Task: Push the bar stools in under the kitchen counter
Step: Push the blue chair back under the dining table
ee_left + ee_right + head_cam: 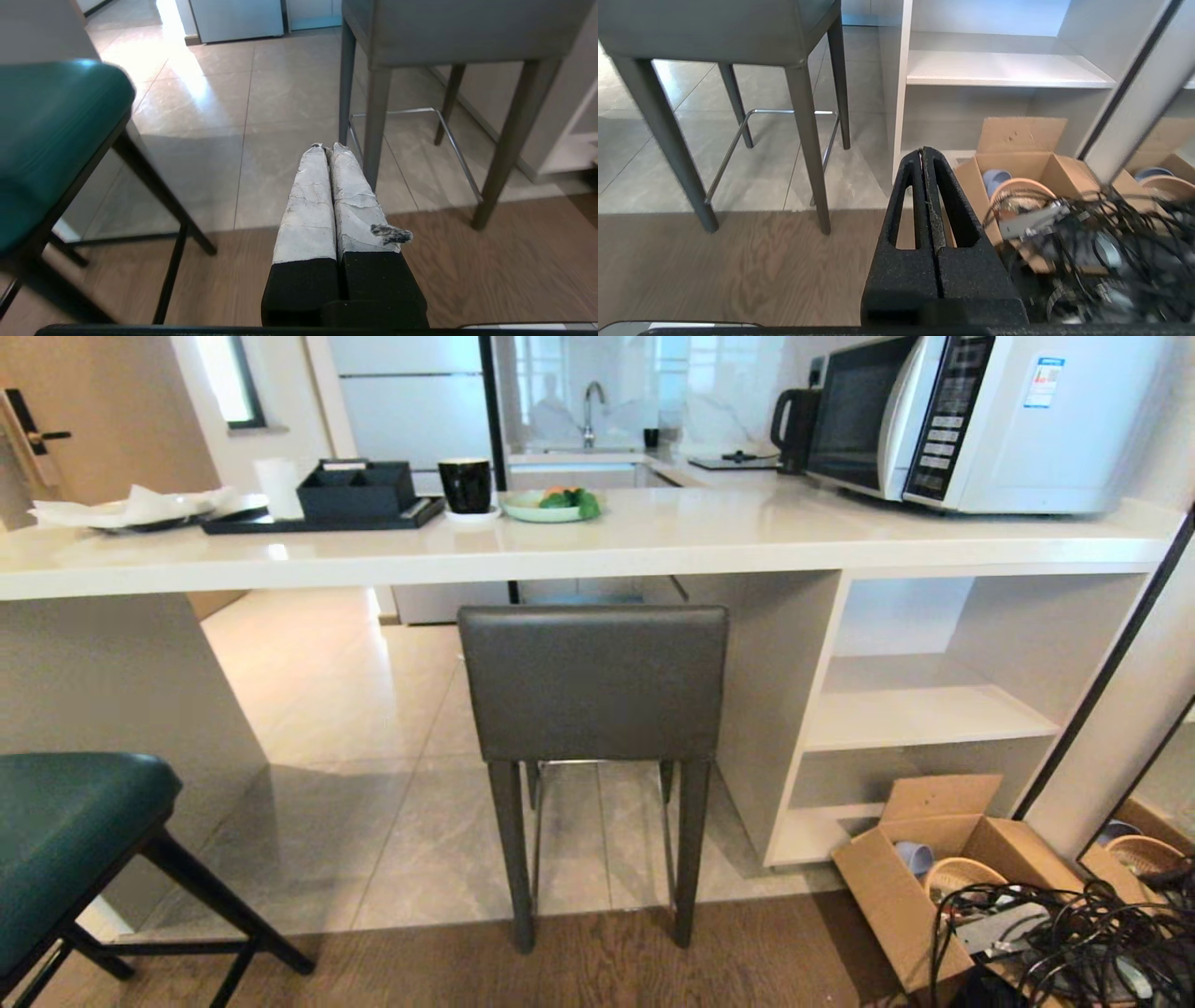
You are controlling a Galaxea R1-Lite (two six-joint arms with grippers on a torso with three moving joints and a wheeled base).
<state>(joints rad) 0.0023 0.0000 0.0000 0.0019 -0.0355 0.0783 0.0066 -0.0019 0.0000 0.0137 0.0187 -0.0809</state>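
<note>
My taped left gripper [326,147] and black right gripper [923,150], both pressed together and empty, face the square-backed dark grey stool [592,683] and teal leather stool [65,840], neither yet pushed fully under the glossy off-white stone counter [597,537].

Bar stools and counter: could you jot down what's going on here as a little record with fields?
grey stool: standing partly under the kitchen counter, back just below the slab edge, rear legs on the wood floor
teal stool: out from the counter, at the robot's left, only partly in view
left end effector: shut, empty, low between the two stools
right end effector: shut, empty, toward the cardboard box
counter top: microwave, black cup, green plate
</note>
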